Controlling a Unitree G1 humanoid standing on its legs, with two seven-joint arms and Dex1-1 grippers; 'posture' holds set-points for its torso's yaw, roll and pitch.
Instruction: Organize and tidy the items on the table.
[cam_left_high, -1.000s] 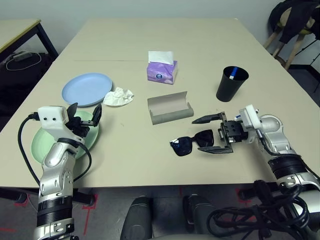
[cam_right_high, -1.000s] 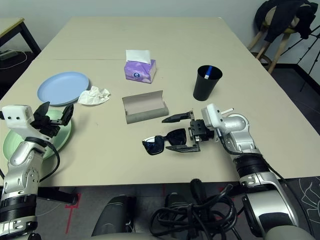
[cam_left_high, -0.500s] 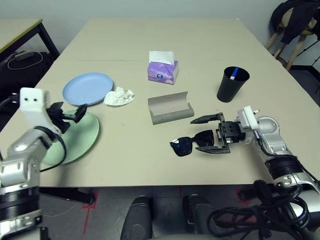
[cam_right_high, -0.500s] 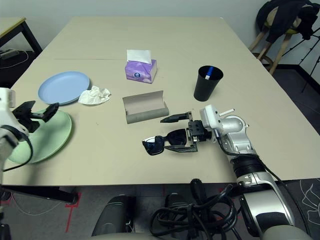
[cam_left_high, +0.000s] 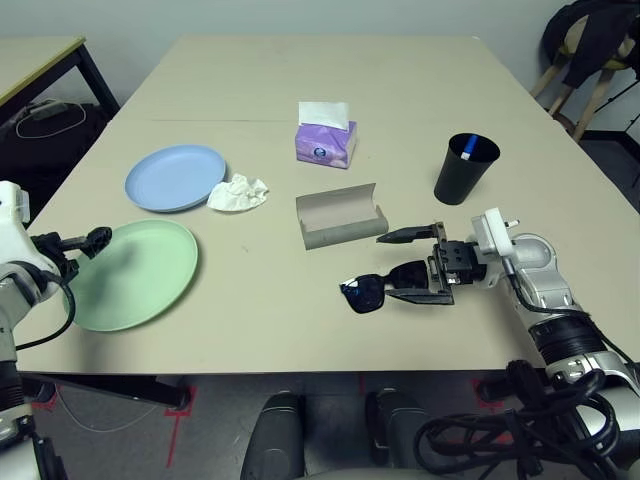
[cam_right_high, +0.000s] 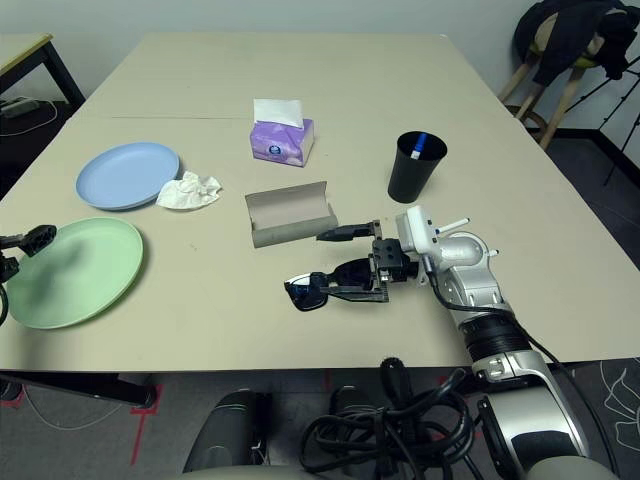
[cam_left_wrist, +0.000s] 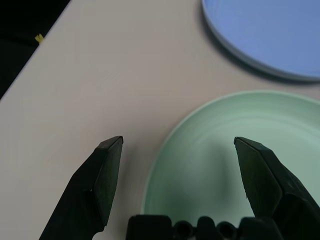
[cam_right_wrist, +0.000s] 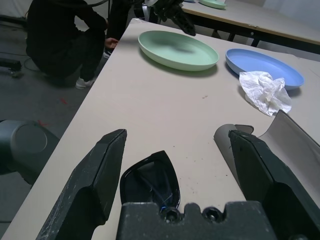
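Note:
Black sunglasses (cam_left_high: 380, 287) lie on the table (cam_left_high: 400, 90) near its front edge. My right gripper (cam_left_high: 401, 267) stands open around their right half, one finger on either side; a lens (cam_right_wrist: 150, 181) shows between the fingers. The open grey glasses case (cam_left_high: 340, 216) lies just behind them. A black cup (cam_left_high: 464, 168) holding a white-blue marker (cam_left_high: 467, 148) stands at the right. At the left, the mint green plate (cam_left_high: 132, 272) lies in front of the light blue plate (cam_left_high: 175, 178), with crumpled tissue (cam_left_high: 238, 192) beside that. My left gripper (cam_left_wrist: 177, 145) is open at the green plate's left rim, holding nothing.
A purple tissue box (cam_left_high: 324, 136) stands behind the case. A side table (cam_left_high: 35, 60) is at the far left, and stools (cam_left_high: 590, 60) with dark clothing are at the back right. A person (cam_right_wrist: 65, 40) crouches beside the table.
My left arm has drawn back to the left, off the green plate to its rim. My right gripper has slid a little left, further around the sunglasses.

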